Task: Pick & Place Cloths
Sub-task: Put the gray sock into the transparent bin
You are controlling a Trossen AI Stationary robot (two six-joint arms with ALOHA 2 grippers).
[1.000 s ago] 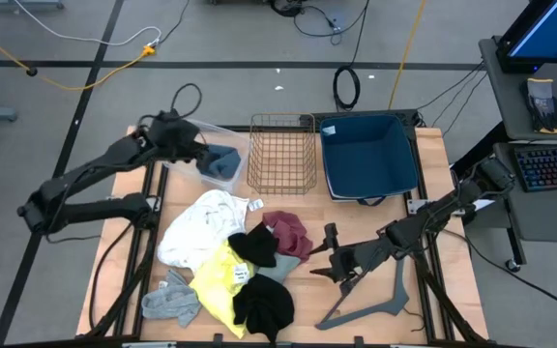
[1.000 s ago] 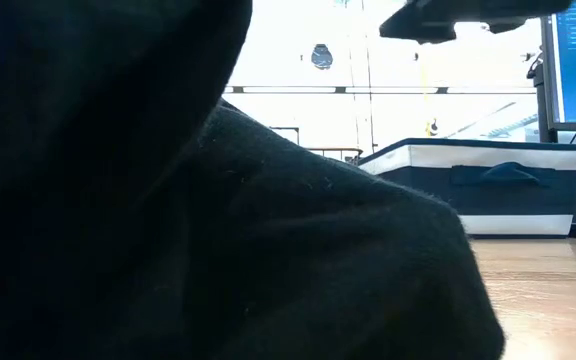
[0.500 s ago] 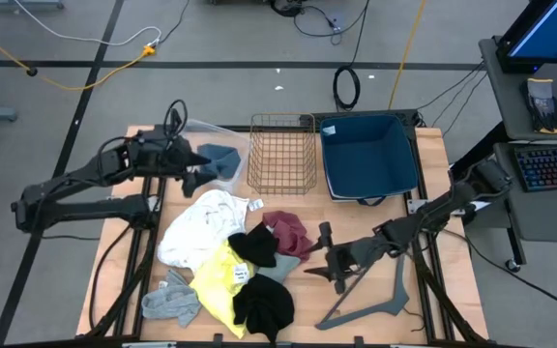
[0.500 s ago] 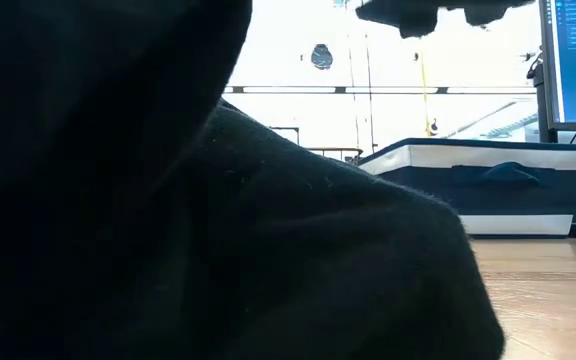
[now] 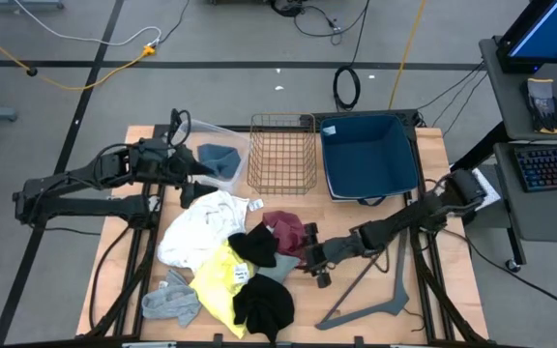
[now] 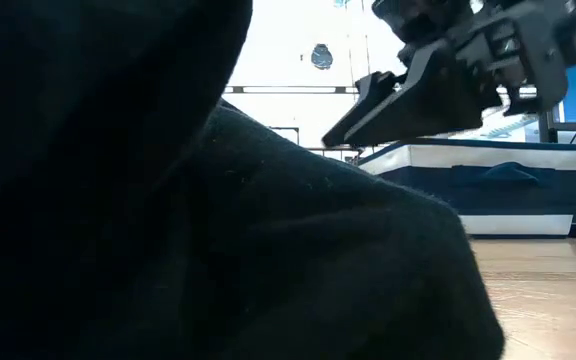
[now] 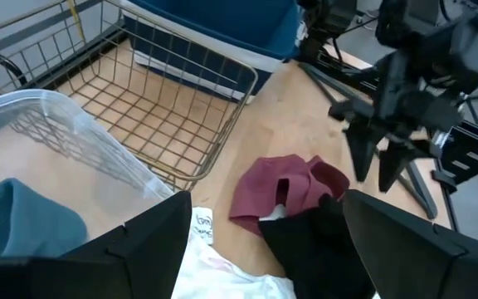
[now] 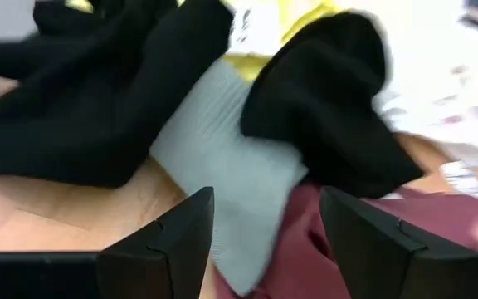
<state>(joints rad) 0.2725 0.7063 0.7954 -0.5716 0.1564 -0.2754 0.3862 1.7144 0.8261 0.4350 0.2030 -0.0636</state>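
heaped mid-table, largest first: white cloth [image 5: 199,224], yellow cloth [image 5: 222,275], two black cloths [image 5: 263,304], maroon cloth [image 5: 286,232], grey cloth [image 5: 170,302] at the near edge. teal-blue cloth [image 5: 219,159] already dropped in the clear bin [image 5: 222,136] (sorting seemingly under way). right gripper [image 5: 314,263] low beside the maroon piece, fingers apart, nothing held, probably lining up a pick. left gripper [image 5: 190,172] by the bin, fingers wide apart, empty.
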